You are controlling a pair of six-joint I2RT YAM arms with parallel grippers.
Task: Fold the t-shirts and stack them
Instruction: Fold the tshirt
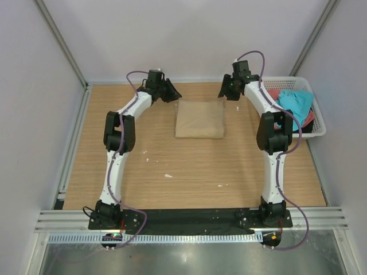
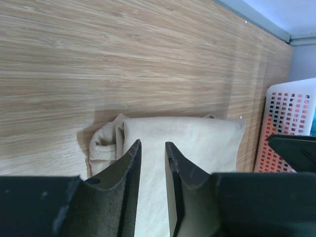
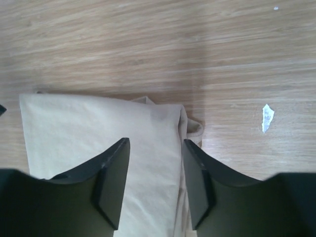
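A tan-beige t-shirt lies folded into a rectangle on the far middle of the wooden table. My left gripper hovers at its far left corner, jaws a narrow gap apart with nothing between them. In the left wrist view the gripper hangs over the folded cloth, with a sleeve hem bunched at the left. My right gripper is at the far right corner, open wider. In the right wrist view it straddles the tan t-shirt near its edge. A turquoise t-shirt and a coral-red one lie in the basket.
A white lattice basket stands at the table's far right edge, also seen as the basket in the left wrist view. Small white scraps lie on the wood, one scrap beside the shirt. Grey walls enclose the table.
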